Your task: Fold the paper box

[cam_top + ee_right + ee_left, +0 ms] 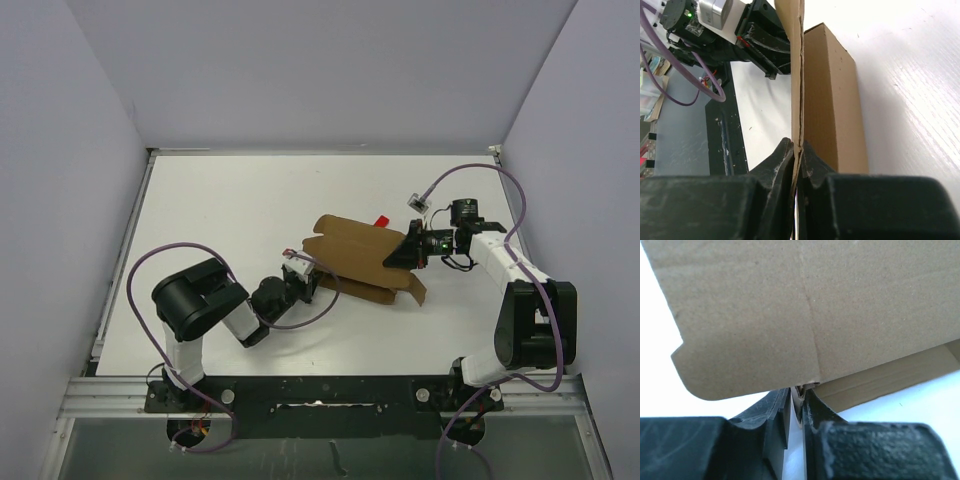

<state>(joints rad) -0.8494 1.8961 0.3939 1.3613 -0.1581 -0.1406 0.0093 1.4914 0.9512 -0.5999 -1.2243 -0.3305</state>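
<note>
Left of centre on the counter (230,200): left arm (200,300), set low and reaching rightward. The left jaws are clenched on the left end of the paper box (355,255). In the left wrist view, a thin cardboard edge is pinched between the two fingers (772,410), just below a fold line in the panel. A round-cornered flap of the paper box (740,330) spreads out above and to the left.

Centre of the counter: the paper box, brown cardboard, partly folded. It lies lengthwise, left to right, between the two sets of jaws and touches both.

Just behind the box, toward the far edge: small red item (380,220), mostly hidden.

Right of centre: right arm (520,290), reaching leftward. The right jaws are clenched on a thin sheet of the paper box (832,100) at its right end. In the right wrist view, the sheet stands edge-on between the fingers (815,160), and a long folded section lies just beside it.
</note>
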